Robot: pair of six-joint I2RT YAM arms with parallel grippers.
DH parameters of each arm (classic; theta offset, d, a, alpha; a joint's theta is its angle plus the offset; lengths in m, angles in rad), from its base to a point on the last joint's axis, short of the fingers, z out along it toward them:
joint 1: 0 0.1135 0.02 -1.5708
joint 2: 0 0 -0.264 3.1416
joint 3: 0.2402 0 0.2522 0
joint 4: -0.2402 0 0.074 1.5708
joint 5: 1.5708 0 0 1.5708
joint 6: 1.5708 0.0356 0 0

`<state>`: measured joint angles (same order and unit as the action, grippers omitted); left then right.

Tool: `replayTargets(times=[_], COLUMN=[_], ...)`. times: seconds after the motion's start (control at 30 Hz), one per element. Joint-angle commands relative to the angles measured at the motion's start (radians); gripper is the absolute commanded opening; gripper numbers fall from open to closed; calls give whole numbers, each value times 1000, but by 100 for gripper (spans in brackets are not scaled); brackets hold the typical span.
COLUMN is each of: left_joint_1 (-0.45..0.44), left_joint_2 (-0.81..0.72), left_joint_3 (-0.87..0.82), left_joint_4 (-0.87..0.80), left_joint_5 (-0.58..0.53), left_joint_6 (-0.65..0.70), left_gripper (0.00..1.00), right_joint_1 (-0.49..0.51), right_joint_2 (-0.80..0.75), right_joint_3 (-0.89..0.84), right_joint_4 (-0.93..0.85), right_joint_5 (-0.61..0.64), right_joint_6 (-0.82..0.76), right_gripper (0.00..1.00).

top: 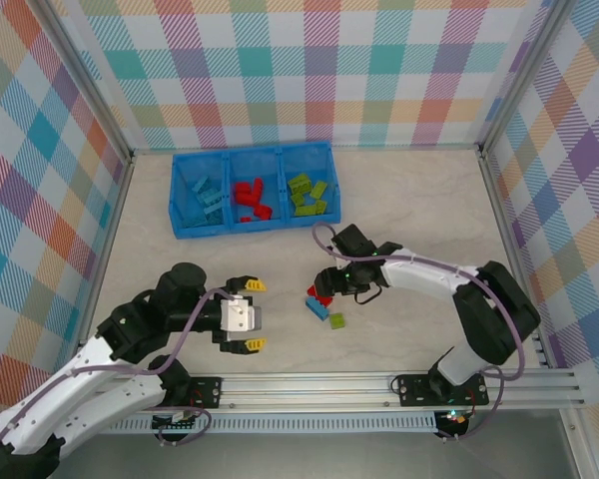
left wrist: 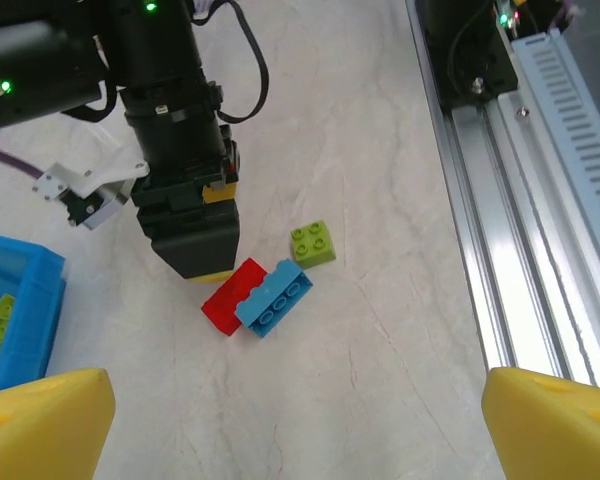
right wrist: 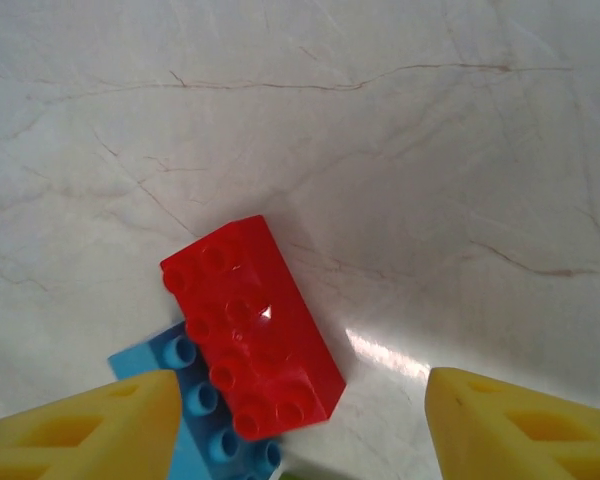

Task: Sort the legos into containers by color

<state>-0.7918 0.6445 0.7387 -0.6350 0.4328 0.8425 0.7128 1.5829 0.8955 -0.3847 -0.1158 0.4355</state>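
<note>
Hovering right gripper [top: 326,286]: it is seen lowered over the loose bricks, out in front of the green end of the tray [top: 250,230]. Its jaws are held apart and nothing is gripped.
Red brick [right wrist: 250,325]: it is laid flat on the table [top: 419,200], studs up. In the right wrist view it is framed by the two yellow fingertips [right wrist: 80,425], with a gap left on each side.
Light blue brick [right wrist: 195,420]: it is pressed against the long side of the red brick, lying on its side with its studs toward that brick, a little farther from the tray.
Lime green brick [top: 336,320]: this small one is set just apart from that pair. It is the farthest of the three from the tray.
Left gripper [top: 252,315]: it is held over bare table, well in front of the tray's middle compartment. Its jaws are spread wide and nothing is carried between them.
Tray, left compartment: light blue bricks [top: 206,196] are gathered here.
Tray, middle compartment: red bricks [top: 250,198] are collected here.
Tray, right compartment: lime green bricks [top: 307,194] are piled here.
</note>
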Motion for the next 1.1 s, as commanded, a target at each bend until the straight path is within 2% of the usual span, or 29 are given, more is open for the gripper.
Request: replayTargets(times=[0.0, 0.07, 0.2, 0.43, 0.6, 0.67, 0.73, 0.8, 0.9, 1.07], left_joint_1=[-11, -10, -10, -10, -9, -10, -9, -9, -9, -9], left_joint_2=[38, 39, 22, 1, 15, 21, 20, 19, 16, 18], left_joint_3=[9, -3, -18, -31, -32, -30, -31, -36, -46, -52], left_joint_4=[-8, 6, 36, 60, 67, 65, 58, 47, 42, 38], left_joint_5=[0, -2, -1, -22, -10, -1, 4, 6, 6, 1], left_joint_6=[66, 58, 31, 12, 9, 7, 11, 26, 32, 39], left_gripper=[95, 95, 95, 96, 96, 96, 97, 99, 100, 100], right_joint_1=[11, 10, 6, -85, -87, -87, -87, -86, -83, -58], right_joint_2=[50, 71, 70, -124, -220, -213, -183, -147, -86, -8], right_joint_3=[23, 14, -9, -115, -153, -157, -150, -143, -95, -26], right_joint_4=[34, 43, 8, 1, 102, 134, 136, 125, 53, 25], right_joint_5=[-23, -4, 116, 213, 68, 14, -6, 3, 32, 72], right_joint_6=[-21, -7, 24, 74, 16, -13, -66, -141, -279, -339], right_gripper=[63, 59, 58, 58, 65, 71, 80, 85, 85, 78])
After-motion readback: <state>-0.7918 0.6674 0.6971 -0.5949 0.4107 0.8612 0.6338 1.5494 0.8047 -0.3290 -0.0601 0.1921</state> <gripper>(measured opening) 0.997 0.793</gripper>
